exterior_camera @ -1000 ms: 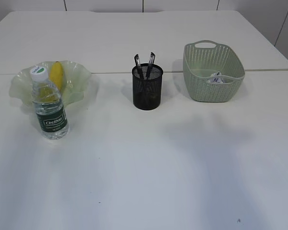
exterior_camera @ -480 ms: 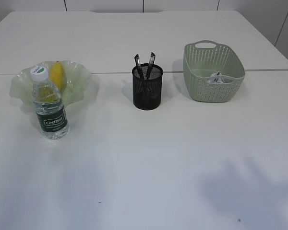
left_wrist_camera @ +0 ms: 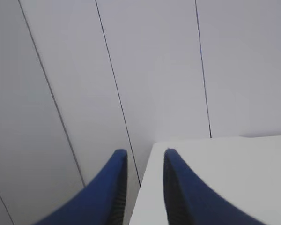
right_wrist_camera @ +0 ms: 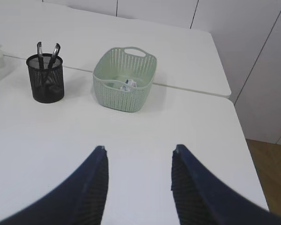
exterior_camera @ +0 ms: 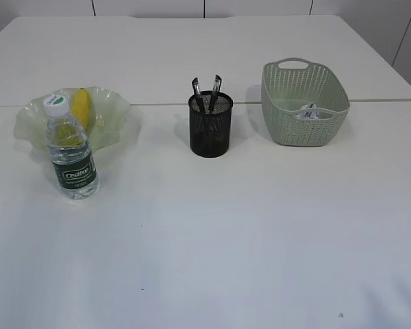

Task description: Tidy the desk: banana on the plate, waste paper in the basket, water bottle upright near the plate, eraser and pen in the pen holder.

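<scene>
The job looks almost done, so the main risk now is knocking things over. The water bottle (exterior_camera: 70, 152) stands upright on the bench (exterior_camera: 212, 240), just in front of the plate (exterior_camera: 109, 113). It is tall and thin, so a bump from an arm swinging past could tip it, and it could roll into the plate's wavy rim. The pen holder (exterior_camera: 210, 125) is light too, and a nudge could spill it.

Now the holders and what is in them. The pale green plate holds the banana (exterior_camera: 80, 107), which lies inside with the bottle partly in front of it. The black mesh pen holder has two dark pens (exterior_camera: 206, 92) sticking out of the top. The eraser may be down inside, but the mesh is too dark to tell. The green basket (exterior_camera: 305, 103) holds a small ball of waste paper (exterior_camera: 307, 112) at the bottom.

The left hand (left_wrist_camera: 144, 157) points away toward the wall past the bench edge. Its two blue fingers (left_wrist_camera: 113, 178) stand a little apart with nothing between them. The right hand (right_wrist_camera: 139, 152) hangs above the near part of the bench, well back from the basket. Its fingers are spread wider and hold nothing.
</scene>
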You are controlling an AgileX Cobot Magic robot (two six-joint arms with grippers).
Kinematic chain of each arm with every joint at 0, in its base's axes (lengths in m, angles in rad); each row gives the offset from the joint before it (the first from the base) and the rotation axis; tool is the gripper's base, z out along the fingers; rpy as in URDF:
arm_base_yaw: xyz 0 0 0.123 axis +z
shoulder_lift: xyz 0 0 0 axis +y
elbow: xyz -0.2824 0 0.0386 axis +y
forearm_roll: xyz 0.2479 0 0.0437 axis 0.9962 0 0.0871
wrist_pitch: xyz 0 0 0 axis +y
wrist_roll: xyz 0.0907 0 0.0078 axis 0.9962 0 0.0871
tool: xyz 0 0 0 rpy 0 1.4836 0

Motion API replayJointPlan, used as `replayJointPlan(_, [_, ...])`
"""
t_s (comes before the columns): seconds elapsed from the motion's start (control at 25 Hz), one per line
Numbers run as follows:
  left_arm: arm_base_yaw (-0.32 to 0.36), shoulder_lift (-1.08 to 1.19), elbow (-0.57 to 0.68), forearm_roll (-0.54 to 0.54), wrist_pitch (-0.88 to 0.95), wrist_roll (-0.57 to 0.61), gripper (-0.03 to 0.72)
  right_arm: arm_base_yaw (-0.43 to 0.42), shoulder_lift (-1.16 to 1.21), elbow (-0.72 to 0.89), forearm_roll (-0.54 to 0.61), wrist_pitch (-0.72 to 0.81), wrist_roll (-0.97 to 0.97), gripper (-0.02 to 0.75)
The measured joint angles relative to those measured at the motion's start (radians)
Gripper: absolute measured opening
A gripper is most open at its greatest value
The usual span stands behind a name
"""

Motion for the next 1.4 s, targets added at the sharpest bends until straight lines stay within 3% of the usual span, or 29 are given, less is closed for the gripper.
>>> replayJointPlan(0.52, [0.000, -0.241, 0.242, -0.004, -0.083, 0.000, 0.178, 0.000, -0.069, 0.073, 0.004, 0.054, 0.002, 0.333])
replayJointPlan(1.4, [0.000, -0.377, 0.433, -0.010, -0.109, -0.055, 0.174, 0.000, -0.161, 0.110, 0.143, 0.077, -0.032, 0.333])
